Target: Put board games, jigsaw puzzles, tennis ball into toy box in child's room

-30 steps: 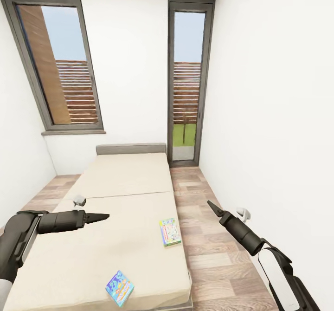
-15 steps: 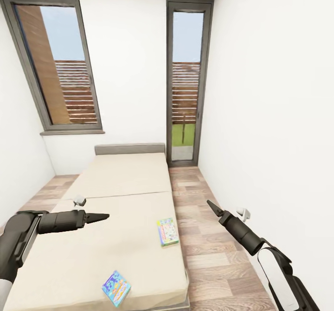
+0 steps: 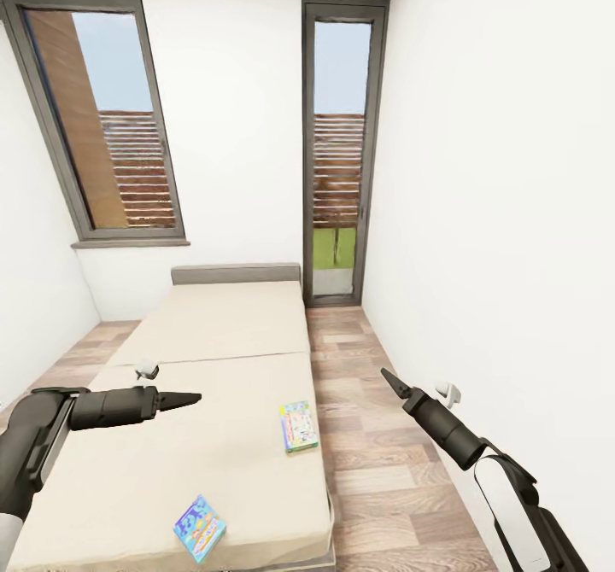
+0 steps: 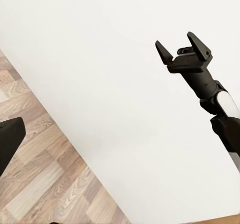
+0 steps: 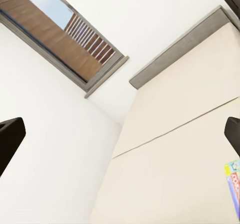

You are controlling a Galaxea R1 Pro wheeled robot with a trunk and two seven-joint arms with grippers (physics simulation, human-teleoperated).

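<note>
While both hands hang empty over the room, two board games lie flat on the bed [image 3: 213, 324].

Item one: blue board game [image 3: 198, 528], near the foot edge of the beige mattress, turned at an angle. Item two: pale board game with green edges [image 3: 299, 426], close to the mattress's right edge, beside the wood floor [image 3: 384, 487], well apart from item one; a corner of it also shows in the right wrist view [image 5: 232, 184]. Left hand [image 3: 190, 399]: above the mattress's left part, holding nothing; whether its fingers are spread cannot be told. Right hand [image 3: 389, 379]: over the floor beside the white wall [image 3: 495, 213], fingers spread apart in the left wrist view [image 4: 181, 47], empty. Grey headboard [image 3: 237, 274] under two windows.
</note>
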